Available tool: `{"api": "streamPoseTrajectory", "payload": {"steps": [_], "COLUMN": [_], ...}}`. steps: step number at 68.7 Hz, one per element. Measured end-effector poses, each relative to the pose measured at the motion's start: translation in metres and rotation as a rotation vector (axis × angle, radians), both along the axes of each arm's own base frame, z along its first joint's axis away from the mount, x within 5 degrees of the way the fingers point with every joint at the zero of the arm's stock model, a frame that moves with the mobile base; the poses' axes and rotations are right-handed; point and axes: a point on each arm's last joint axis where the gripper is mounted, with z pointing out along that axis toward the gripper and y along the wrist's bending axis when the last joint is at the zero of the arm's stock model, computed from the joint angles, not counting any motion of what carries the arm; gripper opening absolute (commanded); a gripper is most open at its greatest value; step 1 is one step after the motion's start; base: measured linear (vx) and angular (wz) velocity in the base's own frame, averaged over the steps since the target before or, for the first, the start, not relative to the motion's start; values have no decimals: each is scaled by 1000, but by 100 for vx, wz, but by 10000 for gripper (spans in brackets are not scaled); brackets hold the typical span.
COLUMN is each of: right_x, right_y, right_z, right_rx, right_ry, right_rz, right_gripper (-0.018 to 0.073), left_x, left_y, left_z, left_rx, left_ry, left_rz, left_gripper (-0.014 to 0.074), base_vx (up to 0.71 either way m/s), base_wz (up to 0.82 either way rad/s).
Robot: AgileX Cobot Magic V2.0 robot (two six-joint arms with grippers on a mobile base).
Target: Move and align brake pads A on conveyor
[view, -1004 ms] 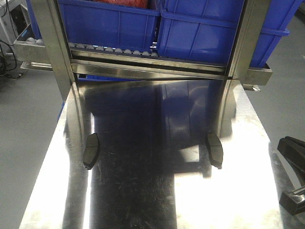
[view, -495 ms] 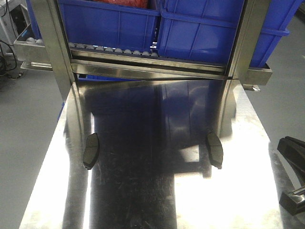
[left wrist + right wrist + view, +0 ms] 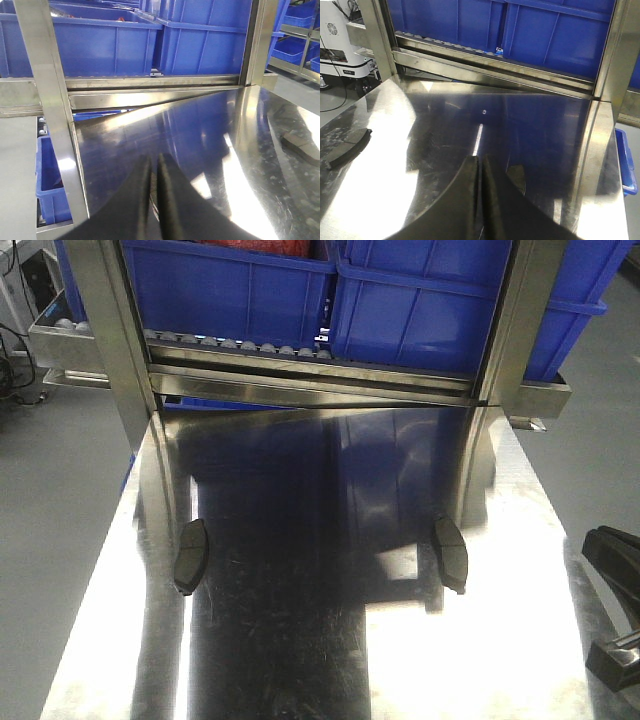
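Note:
Two dark grey brake pads lie on the shiny steel table (image 3: 300, 640): one at the left (image 3: 190, 555), one at the right (image 3: 450, 553). This table is the conveyor. My left gripper (image 3: 154, 161) is shut and empty, high over the table; a pad (image 3: 301, 148) lies far to its right. My right gripper (image 3: 481, 162) is shut and empty; one pad (image 3: 347, 147) lies far to its left. A dark pad-like shape (image 3: 517, 181) shows just right of its fingers. In the front view only black parts of my right arm (image 3: 612, 558) show, at the right edge.
Blue plastic bins (image 3: 420, 310) sit on a roller rack (image 3: 240, 345) behind the table. Two steel uprights (image 3: 110, 340) (image 3: 515, 330) stand at the table's far corners. Another blue bin (image 3: 50, 185) sits below the table's left side.

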Motion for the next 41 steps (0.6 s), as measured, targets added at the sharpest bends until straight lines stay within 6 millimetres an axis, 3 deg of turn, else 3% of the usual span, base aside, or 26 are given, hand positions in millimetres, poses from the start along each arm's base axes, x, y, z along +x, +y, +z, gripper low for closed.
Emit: {"api": "streamPoseTrajectory", "payload": {"steps": [12, 20, 27, 41], "right_x": [0, 0, 0, 0], "right_y": [0, 0, 0, 0], "right_z": [0, 0, 0, 0], "right_rx": [0, 0, 0, 0], "right_ry": [0, 0, 0, 0], "right_rz": [0, 0, 0, 0], "right_gripper": [-8, -8, -8, -8], "left_x": [0, 0, 0, 8], "left_y": [0, 0, -1, -5], "left_z": [0, 0, 0, -3], "left_rx": [-1, -5, -25, -66], "left_ry": [-1, 1, 7, 88], "left_rz": [0, 0, -4, -10], "left_gripper": [512, 683, 732, 690], "base_vx": [0, 0, 0, 0], "base_wz": [0, 0, 0, 0]}}
